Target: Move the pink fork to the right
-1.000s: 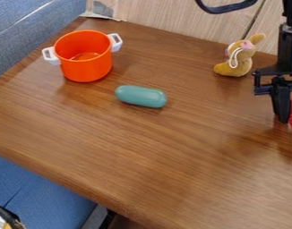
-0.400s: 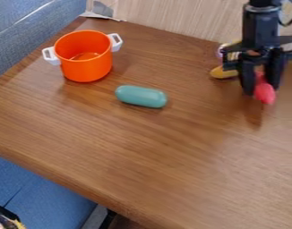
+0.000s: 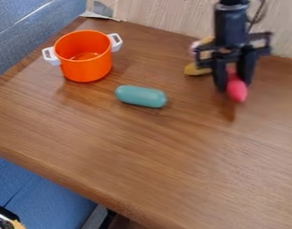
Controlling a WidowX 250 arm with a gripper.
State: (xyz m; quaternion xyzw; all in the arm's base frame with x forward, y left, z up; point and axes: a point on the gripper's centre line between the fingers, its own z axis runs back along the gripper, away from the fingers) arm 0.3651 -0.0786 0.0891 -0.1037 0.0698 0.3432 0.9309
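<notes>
First, nearest, one wooden tabletop [image 3: 142,156]; one teal capsule-shaped toy [image 3: 141,96]; beyond the capsule's right end in the view, one tapered pink piece [image 3: 237,91], presumably the fork, between the fingers of one black two-finger gripper [image 3: 235,86], parted by about its thickness and apparently closed on it. Long axis near upright in the view, tip towards the near edge, held well above the wood, so placing it likely calls for lowering; farther, one orange two-handled toy pot [image 3: 85,62], one tan plush animal [image 3: 197,69], partly behind the gripper
</notes>
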